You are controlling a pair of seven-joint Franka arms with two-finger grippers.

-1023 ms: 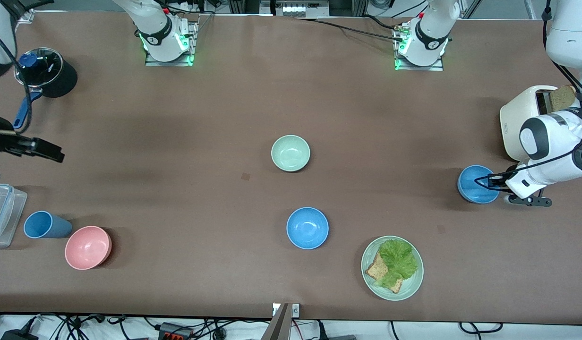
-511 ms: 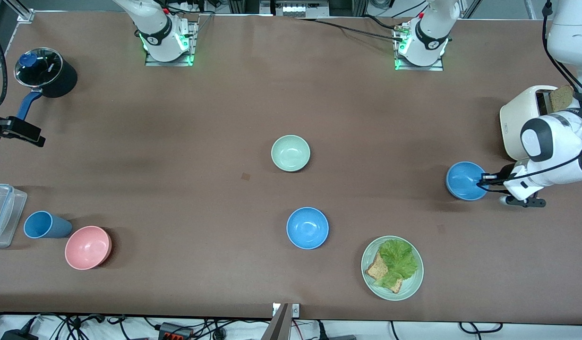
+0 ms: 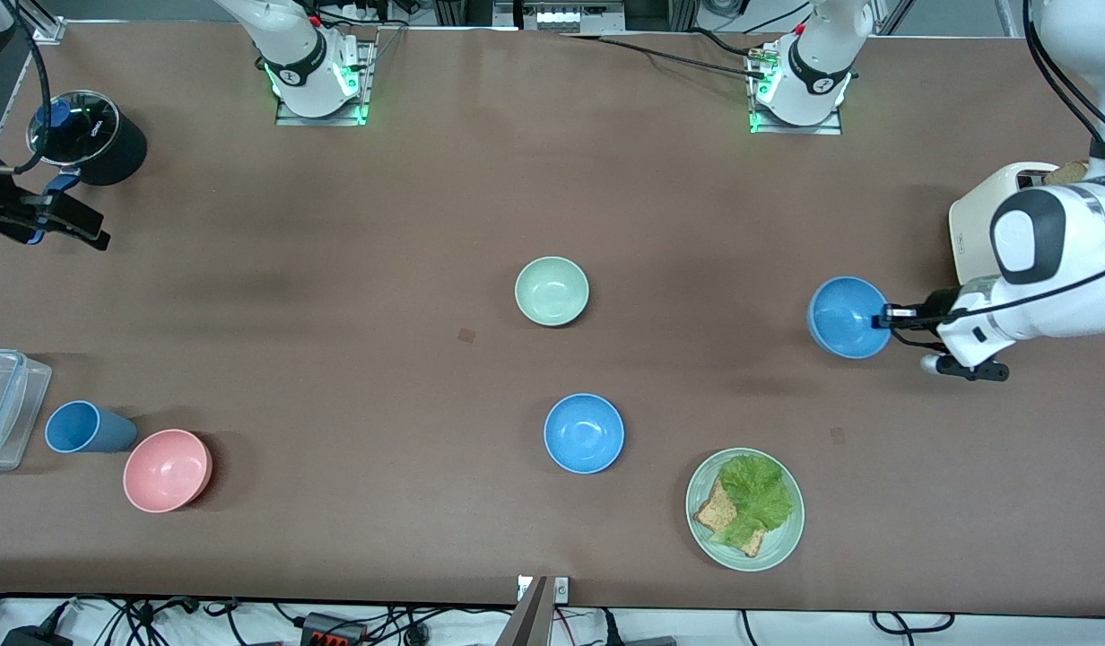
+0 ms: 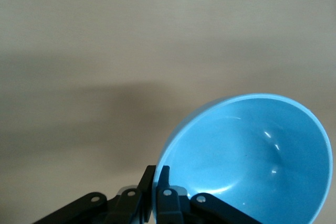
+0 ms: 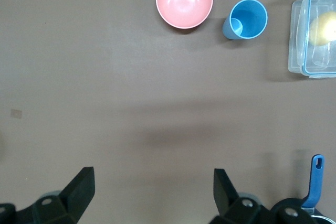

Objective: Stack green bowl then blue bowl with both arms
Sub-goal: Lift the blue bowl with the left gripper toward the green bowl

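clamping a blue bowl [image 3: 847, 317] rim, left claw [image 3: 886, 318] holds it aloft; right claw [image 5: 152, 187] gapes apart.

The brown counter [image 3: 355, 269] carries the green bowl [image 3: 552, 290] near its centre. Nearer the front camera than that bowl: blue bowl [image 3: 584, 432], plate [image 3: 783, 538], pink bowl [image 3: 167, 470], blue cup [image 3: 83, 426], and a clear container [image 3: 4, 408], contents unclear.
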